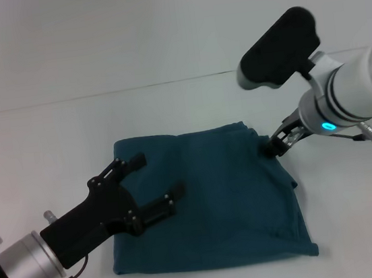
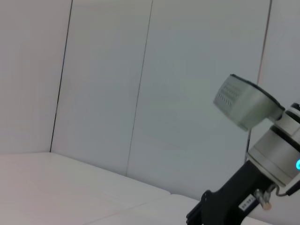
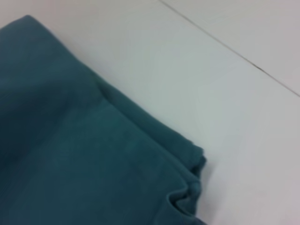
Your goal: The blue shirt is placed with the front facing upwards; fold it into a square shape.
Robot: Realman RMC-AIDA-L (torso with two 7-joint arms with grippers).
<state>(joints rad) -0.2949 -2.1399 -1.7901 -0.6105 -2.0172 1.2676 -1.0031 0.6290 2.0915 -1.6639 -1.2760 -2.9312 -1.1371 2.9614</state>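
Observation:
The blue shirt (image 1: pixel 214 203) lies folded into a rough rectangle on the white table, plain side up, with no lettering or collar showing. My left gripper (image 1: pixel 155 178) hovers open over the shirt's left part, with nothing between its fingers. My right gripper (image 1: pixel 273 144) is down at the shirt's far right corner, touching or just off the cloth. The right wrist view shows that corner (image 3: pixel 190 187) bunched in layers on the table. In the left wrist view only the right arm (image 2: pixel 262 154) shows against the wall.
The white table (image 1: pixel 50 142) stretches around the shirt on all sides. A seam line (image 1: pixel 99 93) runs across it behind the shirt, and a pale panelled wall (image 2: pixel 140 93) stands beyond.

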